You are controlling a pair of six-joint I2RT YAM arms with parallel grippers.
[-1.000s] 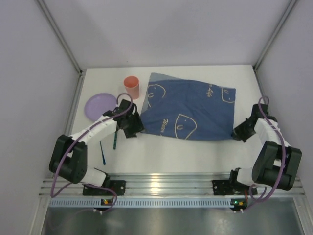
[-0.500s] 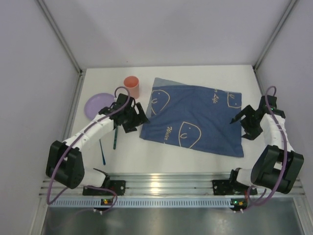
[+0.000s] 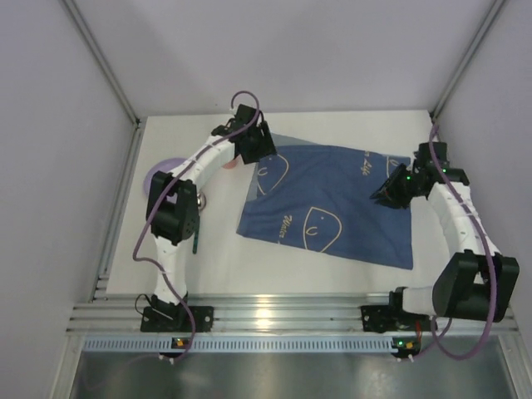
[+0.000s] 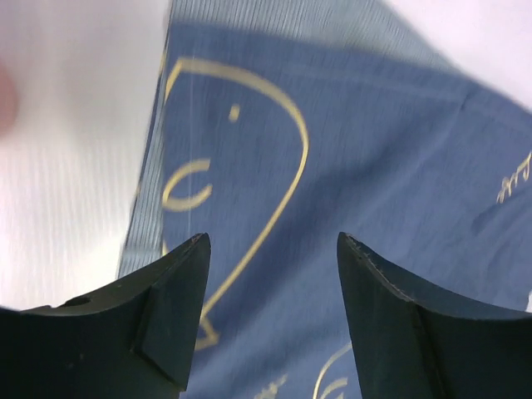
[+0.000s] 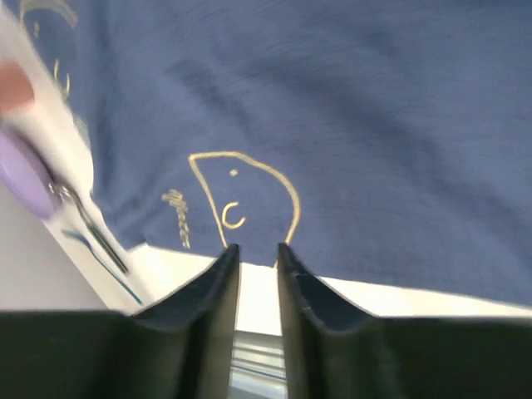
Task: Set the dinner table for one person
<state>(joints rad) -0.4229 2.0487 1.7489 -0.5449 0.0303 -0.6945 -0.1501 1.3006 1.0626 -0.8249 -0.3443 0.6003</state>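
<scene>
The white dinner table (image 3: pixel 332 278) carries a dark-blue cloth (image 3: pixel 332 204) with line drawings, lying spread flat. My left gripper (image 3: pixel 253 147) hovers over the cloth's far left corner. In the left wrist view it (image 4: pixel 274 241) is open and empty above the cloth (image 4: pixel 374 166). My right gripper (image 3: pixel 386 190) is over the cloth's right edge. In the right wrist view its jaws (image 5: pixel 258 247) stand a narrow gap apart with nothing between them, above the cloth (image 5: pixel 349 125). A purple plate (image 3: pixel 158 177) lies at the left, partly behind the left arm.
A salmon cup (image 3: pixel 230 164) is mostly hidden behind the left arm. A spoon (image 3: pixel 202 202) and a green-handled utensil (image 3: pixel 195 243) lie left of the cloth; they also show in the right wrist view (image 5: pixel 91 233). Aluminium rails (image 3: pixel 274 312) edge the near side.
The left arm swung from beside the plate to the cloth's far left corner. The right gripper moved inward over the cloth's right edge. The cloth now lies flatter and more spread.
</scene>
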